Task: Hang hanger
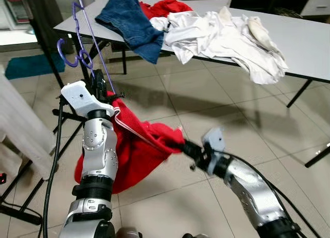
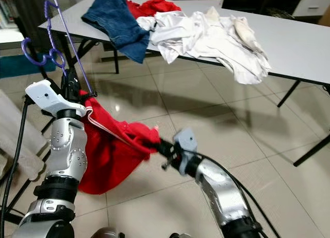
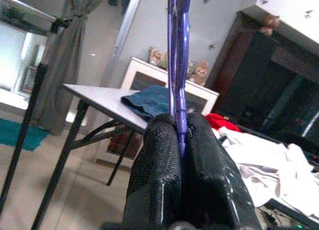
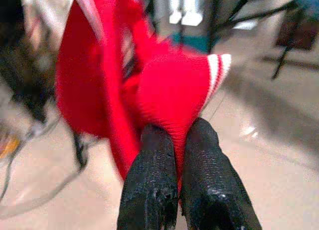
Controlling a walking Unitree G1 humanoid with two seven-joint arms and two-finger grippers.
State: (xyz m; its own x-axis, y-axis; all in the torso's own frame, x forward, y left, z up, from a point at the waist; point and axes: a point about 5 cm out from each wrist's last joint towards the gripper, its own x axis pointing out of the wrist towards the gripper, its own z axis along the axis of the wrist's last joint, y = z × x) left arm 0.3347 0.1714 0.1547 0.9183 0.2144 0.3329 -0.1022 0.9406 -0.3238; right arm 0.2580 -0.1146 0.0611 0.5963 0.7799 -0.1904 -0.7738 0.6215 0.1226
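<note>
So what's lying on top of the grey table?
On the table: blue jeans, a red garment and a heap of white clothes. Whatever lies beneath the heap is covered.

The hanger [image 1: 85,47] looks like glossy purple plastic; the red garment [image 1: 136,150] is soft knit cloth with white ribbed trim. Both end effectors' fingers [image 3: 159,190] are matt, pebbled black rubber. The table [image 1: 304,36] is smooth grey laminate; the floor [image 1: 247,119] is shiny tile.
</note>
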